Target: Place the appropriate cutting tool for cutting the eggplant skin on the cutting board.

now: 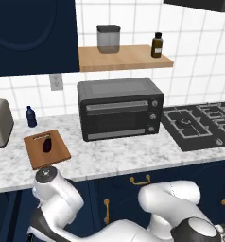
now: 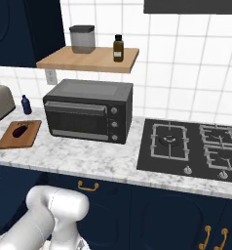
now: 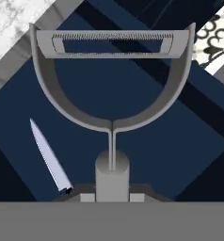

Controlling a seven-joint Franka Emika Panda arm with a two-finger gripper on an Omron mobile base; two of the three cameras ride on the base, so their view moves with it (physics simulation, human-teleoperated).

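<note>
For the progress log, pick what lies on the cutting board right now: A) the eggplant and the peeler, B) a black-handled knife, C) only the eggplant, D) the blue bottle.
C: on the cutting board only the small dark eggplant lies, while in the hand view the peeler is clamped in the pincer, away from the board.

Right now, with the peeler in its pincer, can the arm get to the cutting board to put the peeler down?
Probably yes. The pincer is shut on the peeler, and the cutting board lies at the counter's front edge above the arm. Only the small eggplant sits on it; bare wood remains around it.
</note>
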